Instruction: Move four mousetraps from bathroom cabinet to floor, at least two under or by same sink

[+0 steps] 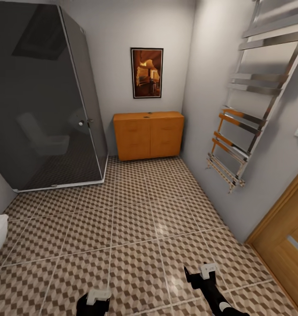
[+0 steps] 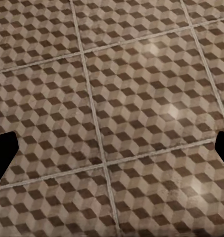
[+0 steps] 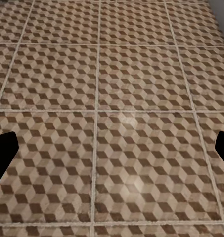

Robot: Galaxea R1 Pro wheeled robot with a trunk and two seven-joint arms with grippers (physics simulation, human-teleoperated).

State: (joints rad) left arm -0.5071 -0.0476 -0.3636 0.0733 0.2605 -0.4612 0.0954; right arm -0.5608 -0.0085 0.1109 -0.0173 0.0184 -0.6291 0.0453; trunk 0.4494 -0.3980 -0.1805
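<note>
No mousetraps lay anywhere on the bathroom floor (image 1: 136,228) I could see; by my judgement, all four were left to fetch. Largest item: cube-patterned tiles, running from my base to the far wall. Next: dark glass shower enclosure (image 1: 39,101), ahead to my left. Next: the orange-brown cabinet (image 1: 149,135), against the far wall, fronts closed, well apart from me; two small objects on top, too small to name. Smallest: my left gripper (image 1: 97,299) and right gripper (image 1: 200,274), jaws spread, holding nothing.
</note>
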